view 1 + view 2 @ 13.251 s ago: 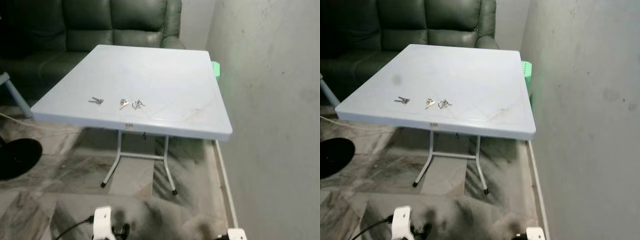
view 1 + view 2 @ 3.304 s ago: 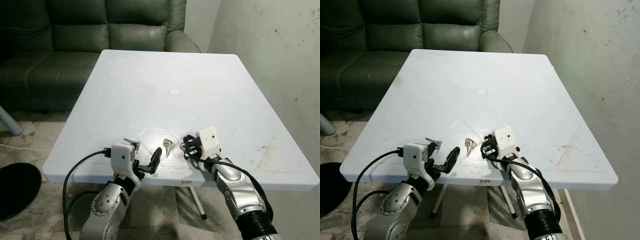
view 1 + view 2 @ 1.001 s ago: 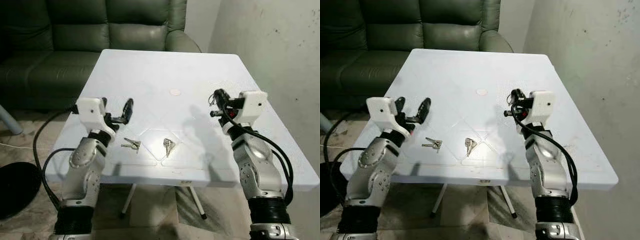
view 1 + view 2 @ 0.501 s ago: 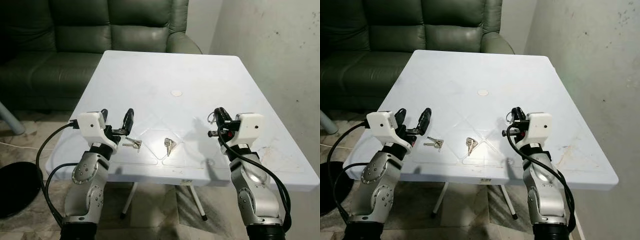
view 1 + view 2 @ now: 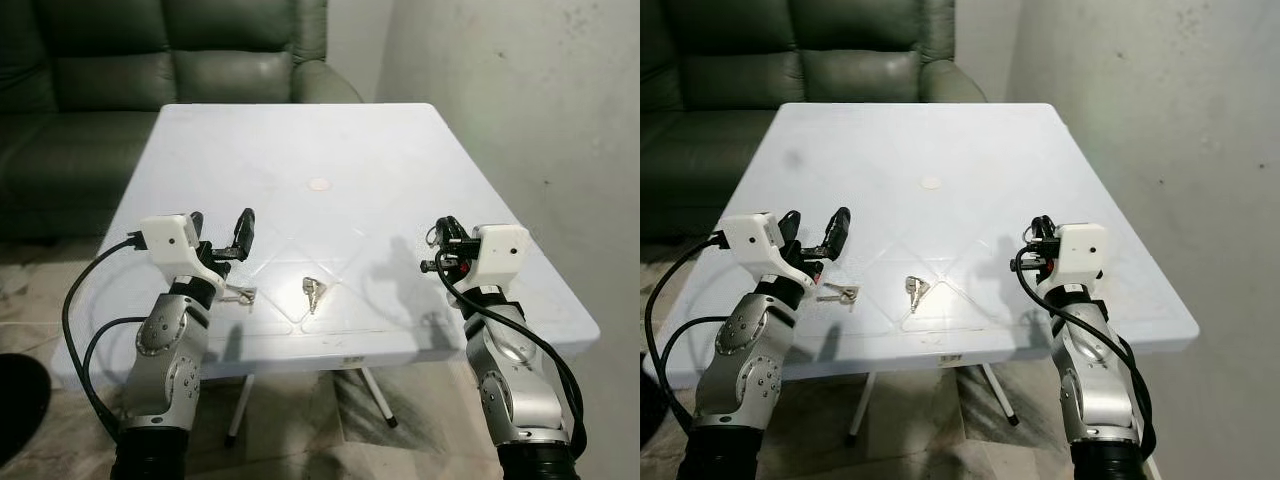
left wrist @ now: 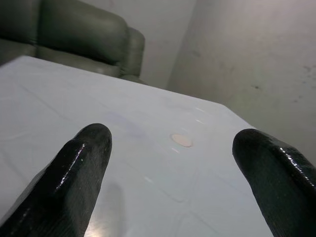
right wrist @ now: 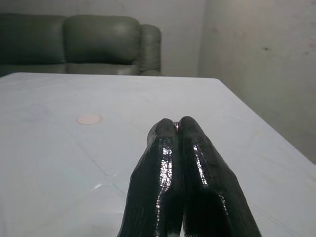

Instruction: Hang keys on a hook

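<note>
Two loose key sets lie near the front of the pale blue table (image 5: 330,130): one (image 5: 240,293) just beneath my left gripper, the other (image 5: 312,292) in the middle. My left gripper (image 5: 222,232) hovers above the table, open and holding nothing, with its fingers (image 6: 84,163) spread wide in the left wrist view. My right gripper (image 5: 438,248) is raised over the table's right front. It is shut on a third key set, whose ring (image 5: 433,232) pokes out by the fingers. In the right wrist view the fingertips (image 7: 177,128) are pressed together with a small glint between them.
A dark green sofa (image 5: 150,60) stands behind the table. A grey wall (image 5: 520,120) runs close along the table's right side. There is a small round mark (image 5: 319,184) at the table's centre. Tiled floor (image 5: 40,290) lies to the left.
The view has swung a little to the right. Over the last second both arms came down from a higher pose. The right gripper still holds the key set it lifted off the table.
</note>
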Robot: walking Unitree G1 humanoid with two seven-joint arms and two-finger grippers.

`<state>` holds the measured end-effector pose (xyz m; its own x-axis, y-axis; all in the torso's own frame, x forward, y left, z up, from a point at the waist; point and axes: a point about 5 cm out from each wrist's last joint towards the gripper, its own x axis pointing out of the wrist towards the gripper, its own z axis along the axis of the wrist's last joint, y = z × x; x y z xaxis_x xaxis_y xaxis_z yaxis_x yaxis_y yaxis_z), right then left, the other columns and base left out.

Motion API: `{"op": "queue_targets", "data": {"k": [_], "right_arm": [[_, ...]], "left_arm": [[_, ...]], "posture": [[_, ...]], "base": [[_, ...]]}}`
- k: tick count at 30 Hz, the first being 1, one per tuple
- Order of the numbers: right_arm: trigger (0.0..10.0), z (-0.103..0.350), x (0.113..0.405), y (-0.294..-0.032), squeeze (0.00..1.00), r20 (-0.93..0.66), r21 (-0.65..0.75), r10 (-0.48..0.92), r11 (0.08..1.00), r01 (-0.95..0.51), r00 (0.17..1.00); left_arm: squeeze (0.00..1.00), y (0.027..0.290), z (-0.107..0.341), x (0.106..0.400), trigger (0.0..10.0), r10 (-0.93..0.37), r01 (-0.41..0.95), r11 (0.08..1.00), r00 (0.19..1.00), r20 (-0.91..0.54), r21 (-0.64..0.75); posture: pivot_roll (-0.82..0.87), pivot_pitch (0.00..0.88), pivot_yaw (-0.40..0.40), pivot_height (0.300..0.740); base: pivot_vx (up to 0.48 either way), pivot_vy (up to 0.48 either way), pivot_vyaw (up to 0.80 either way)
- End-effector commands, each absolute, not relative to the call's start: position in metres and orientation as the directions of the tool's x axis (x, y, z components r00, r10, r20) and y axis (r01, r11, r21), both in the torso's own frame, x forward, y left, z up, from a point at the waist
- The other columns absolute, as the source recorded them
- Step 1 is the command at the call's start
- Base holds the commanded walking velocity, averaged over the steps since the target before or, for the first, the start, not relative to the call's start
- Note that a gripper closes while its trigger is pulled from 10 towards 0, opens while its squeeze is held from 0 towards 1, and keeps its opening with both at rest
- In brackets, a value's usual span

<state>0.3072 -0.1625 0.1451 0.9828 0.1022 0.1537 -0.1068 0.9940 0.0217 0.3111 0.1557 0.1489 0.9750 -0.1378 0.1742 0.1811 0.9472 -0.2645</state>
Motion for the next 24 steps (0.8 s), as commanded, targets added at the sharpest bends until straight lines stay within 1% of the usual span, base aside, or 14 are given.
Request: {"op": "queue_targets", "data": {"k": [1, 3, 11, 24], "right_arm": [[10.0, 0.146, 0.3088, -0.1613, 0.0, 0.15, 0.018, 0.106, 0.994, -0.11, 0.983], [10.0, 0.146, 0.3088, -0.1604, 0.0, 0.148, 0.017, 0.111, 0.993, -0.115, 0.983], [10.0, 0.146, 0.3083, -0.1601, 0.0, 0.141, 0.013, 0.116, 0.993, -0.119, 0.983], [10.0, 0.1456, 0.307, -0.1588, 0.0, 0.133, 0.009, 0.117, 0.993, -0.119, 0.984]], "left_arm": [[0.0, 0.1565, 0.1499, 0.3135, 10.0, -0.128, 0.171, 0.947, 0.978, 0.166, -0.274], [0.0, 0.1566, 0.1496, 0.3135, 10.0, -0.119, 0.161, 0.948, 0.979, 0.165, -0.274], [0.0, 0.1585, 0.1444, 0.3138, 10.0, -0.078, 0.111, 0.946, 0.99, 0.12, -0.305], [0.0, 0.1581, 0.1417, 0.3132, 10.0, -0.071, 0.096, 0.942, 0.993, 0.09, -0.321]], "posture": [[0.01, 0.0, -0.046, 0.74], [0.01, 0.001, -0.048, 0.74], [0.01, 0.01, -0.053, 0.74], [0.01, 0.015, -0.053, 0.74]], "base": [[0.0, 0.48, -0.71], [0.0, 0.48, -0.71], [0.0, 0.0, -0.71], [0.0, 0.0, -0.71]]}}
